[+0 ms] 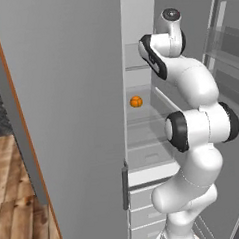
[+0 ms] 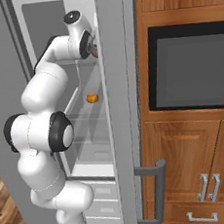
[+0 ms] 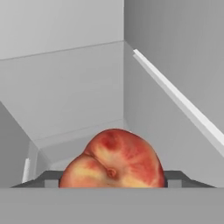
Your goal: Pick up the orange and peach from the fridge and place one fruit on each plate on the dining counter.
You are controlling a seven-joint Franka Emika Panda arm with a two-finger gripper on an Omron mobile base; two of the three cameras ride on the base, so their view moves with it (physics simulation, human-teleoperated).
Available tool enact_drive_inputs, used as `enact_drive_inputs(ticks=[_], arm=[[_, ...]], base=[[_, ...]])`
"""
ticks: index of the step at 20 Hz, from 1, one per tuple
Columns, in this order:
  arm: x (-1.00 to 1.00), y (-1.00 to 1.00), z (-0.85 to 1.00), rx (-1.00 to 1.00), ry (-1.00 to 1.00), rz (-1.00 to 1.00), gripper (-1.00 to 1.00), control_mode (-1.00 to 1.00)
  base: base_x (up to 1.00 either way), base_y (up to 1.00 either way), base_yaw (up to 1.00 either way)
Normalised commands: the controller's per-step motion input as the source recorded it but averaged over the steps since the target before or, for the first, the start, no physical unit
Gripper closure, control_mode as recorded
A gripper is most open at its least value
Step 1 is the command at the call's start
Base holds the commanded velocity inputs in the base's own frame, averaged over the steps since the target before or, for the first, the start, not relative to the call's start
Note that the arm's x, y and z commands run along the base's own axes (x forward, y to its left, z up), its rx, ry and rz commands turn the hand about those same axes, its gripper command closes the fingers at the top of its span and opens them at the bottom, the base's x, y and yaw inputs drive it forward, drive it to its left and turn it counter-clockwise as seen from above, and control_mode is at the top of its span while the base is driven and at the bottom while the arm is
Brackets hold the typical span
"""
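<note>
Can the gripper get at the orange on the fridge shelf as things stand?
Probably not yet. The gripper appears shut on the peach, which fills the space between its fingers. The orange sits alone on a glass shelf below the hand, with the fridge open, so the path looks free once the hand is emptied.

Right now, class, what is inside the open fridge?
On a glass shelf of the fridge sits the orange. Higher up, the gripper has the peach between its fingers. The pale drawers below are shut, so their contents are hidden.
</note>
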Motion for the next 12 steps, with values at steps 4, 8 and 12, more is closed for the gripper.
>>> enact_drive_inputs(ticks=[4, 8, 12], arm=[[0.00, 0.00, 0.00, 0.00, 0.00, 0.00, 1.00, -1.00], [-0.42, 0.28, 0.03, -0.01, -0.26, 0.00, 1.00, -1.00], [-0.15, 0.13, 0.14, -0.07, -0.32, 0.00, 1.00, -1.00]], base=[[0.00, 0.00, 0.00], [0.00, 0.00, 0.00], [0.00, 0.00, 0.00]])
